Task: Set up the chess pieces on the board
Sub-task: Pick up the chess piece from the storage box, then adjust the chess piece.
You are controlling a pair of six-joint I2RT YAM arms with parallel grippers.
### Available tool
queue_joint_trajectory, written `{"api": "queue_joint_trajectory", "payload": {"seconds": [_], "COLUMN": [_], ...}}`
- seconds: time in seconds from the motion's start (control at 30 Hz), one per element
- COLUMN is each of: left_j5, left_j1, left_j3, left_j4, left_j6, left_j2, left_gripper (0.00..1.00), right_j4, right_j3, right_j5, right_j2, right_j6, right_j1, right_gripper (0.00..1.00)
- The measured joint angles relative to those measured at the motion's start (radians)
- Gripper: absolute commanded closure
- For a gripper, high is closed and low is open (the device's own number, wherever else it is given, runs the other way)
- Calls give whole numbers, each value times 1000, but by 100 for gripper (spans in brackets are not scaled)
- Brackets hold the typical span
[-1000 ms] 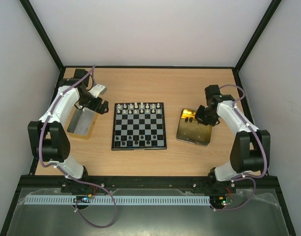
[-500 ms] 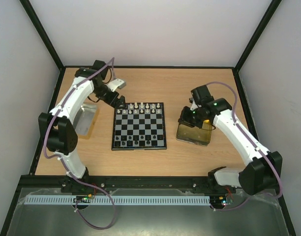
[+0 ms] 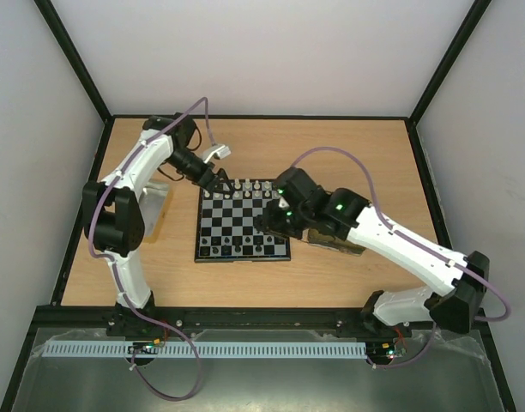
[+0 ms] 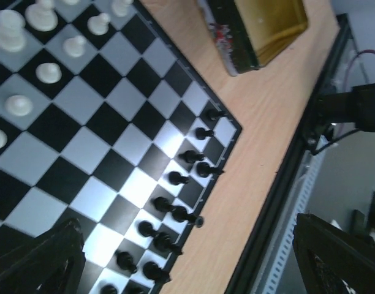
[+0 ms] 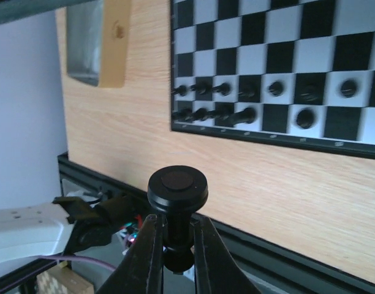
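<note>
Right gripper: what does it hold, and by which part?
A black chess piece, pinched by its narrow body just under the wide round end.

Right hand (image 5: pixel 177 236) pinches a black piece (image 5: pixel 178 185) near the board (image 5: pixel 256 26).

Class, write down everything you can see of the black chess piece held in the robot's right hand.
The black chess piece looks like glossy plastic: a round, flat-topped disc end faces the wrist camera, with a narrower stem below it. The right hand is shut on that stem, one black finger on each side. Nothing else touches it; table and board lie beyond.
</note>
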Motion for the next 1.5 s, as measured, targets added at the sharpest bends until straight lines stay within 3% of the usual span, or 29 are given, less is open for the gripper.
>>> {"api": "queue_joint_trajectory", "payload": {"seconds": [0.27, 0.73, 0.87, 0.97, 1.07, 1.5], "left_j5": [190, 405, 426, 438, 448, 455], "left_j1": [-2, -42, -87, -111, -127, -176], "left_j3": [-76, -170, -181, -181, -181, -194], "left_j4": [-16, -23, -25, -24, -29, -34], "left_j6": [30, 34, 28, 21, 13, -4], "left_j2": [0, -3, -14, -39, -75, -129], "left_gripper": [33, 63, 61, 43, 36, 47], "right_j4": [111, 117, 116, 117, 117, 117], "right_j3": [42, 89, 66, 45, 13, -47], "right_j5": [42, 64, 68, 74, 76, 85], "right_j2": [115, 134, 112, 108, 106, 32], "right_j6": [103, 113, 112, 108, 106, 103], "right_j1": [144, 152, 152, 152, 152, 111], "right_gripper": [98, 98, 98, 98, 98, 98]}}
